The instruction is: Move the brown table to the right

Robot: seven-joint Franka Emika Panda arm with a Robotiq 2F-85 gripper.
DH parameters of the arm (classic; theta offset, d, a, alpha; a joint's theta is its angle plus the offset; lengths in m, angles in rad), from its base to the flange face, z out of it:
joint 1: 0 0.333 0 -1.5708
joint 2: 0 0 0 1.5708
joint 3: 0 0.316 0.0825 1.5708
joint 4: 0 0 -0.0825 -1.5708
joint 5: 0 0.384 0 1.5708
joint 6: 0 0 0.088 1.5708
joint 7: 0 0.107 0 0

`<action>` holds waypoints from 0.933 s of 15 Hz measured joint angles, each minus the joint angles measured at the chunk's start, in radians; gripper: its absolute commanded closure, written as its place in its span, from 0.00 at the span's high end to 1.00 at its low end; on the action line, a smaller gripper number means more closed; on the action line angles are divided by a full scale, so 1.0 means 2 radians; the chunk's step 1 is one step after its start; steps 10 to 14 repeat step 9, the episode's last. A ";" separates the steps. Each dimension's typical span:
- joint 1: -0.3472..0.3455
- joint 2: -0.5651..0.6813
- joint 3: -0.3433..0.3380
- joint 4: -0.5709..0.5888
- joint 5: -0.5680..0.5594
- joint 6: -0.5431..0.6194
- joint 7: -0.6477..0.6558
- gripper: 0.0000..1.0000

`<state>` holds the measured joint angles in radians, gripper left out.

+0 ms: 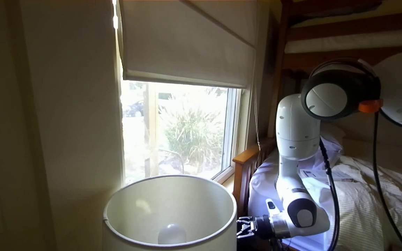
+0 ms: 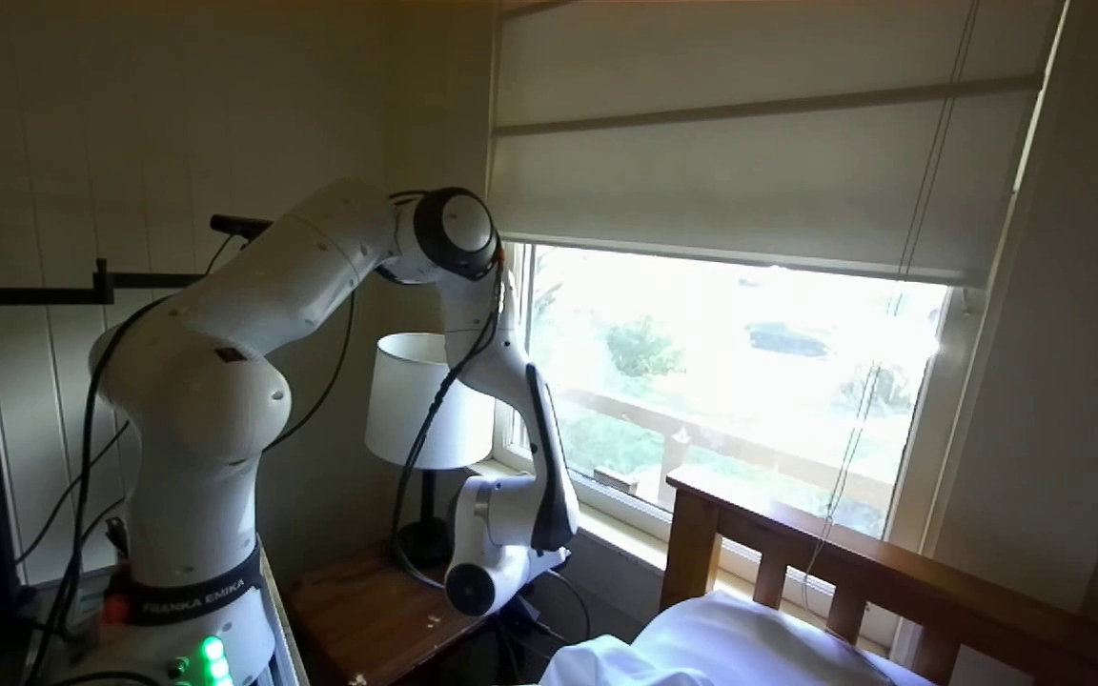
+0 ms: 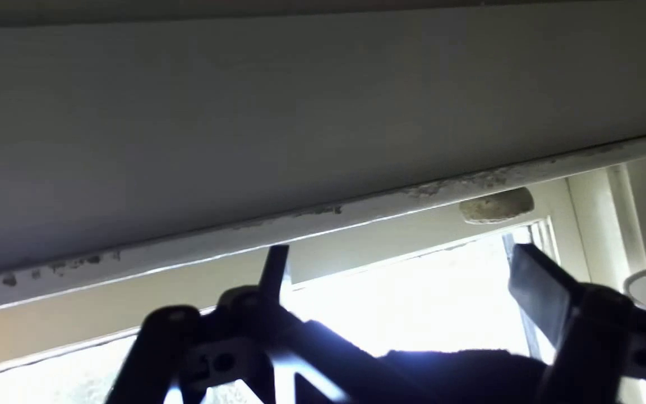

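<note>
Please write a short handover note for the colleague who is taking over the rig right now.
Hand: open, holding nothing; the window shows beyond it in the wrist view.
Brown table: beside the robot's base in an exterior view, with the lamp standing on it.
Done: no grip on the table; whether it has been moved at all, these views cannot tell.
Left: probably bring the hand to the table and move it right, minding the lamp.
</note>
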<state>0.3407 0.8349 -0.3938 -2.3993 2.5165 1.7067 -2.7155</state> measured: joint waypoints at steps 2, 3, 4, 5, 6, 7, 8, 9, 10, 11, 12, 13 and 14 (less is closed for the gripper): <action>0.048 -0.004 -0.051 -0.001 0.003 0.014 0.002 1.00; 0.057 -0.008 -0.068 0.000 0.002 0.026 0.000 1.00; 0.059 -0.010 -0.076 0.000 0.000 0.028 0.005 1.00; 0.057 -0.010 -0.075 0.000 0.000 0.028 0.005 1.00; 0.057 -0.009 -0.073 0.000 0.000 0.028 0.005 1.00; 0.057 -0.008 -0.070 0.000 0.000 0.028 0.005 1.00; 0.057 -0.007 -0.069 0.000 0.000 0.028 0.005 1.00; 0.057 -0.007 -0.068 0.000 0.000 0.028 0.005 1.00; 0.057 -0.007 -0.068 0.000 0.000 0.028 0.005 1.00; 0.057 -0.007 -0.068 0.000 0.000 0.028 0.005 1.00; 0.057 -0.007 -0.068 0.000 0.000 0.028 0.005 1.00; 0.057 -0.007 -0.068 0.000 0.000 0.028 0.005 1.00; 0.057 -0.007 -0.068 0.000 0.000 0.028 0.005 1.00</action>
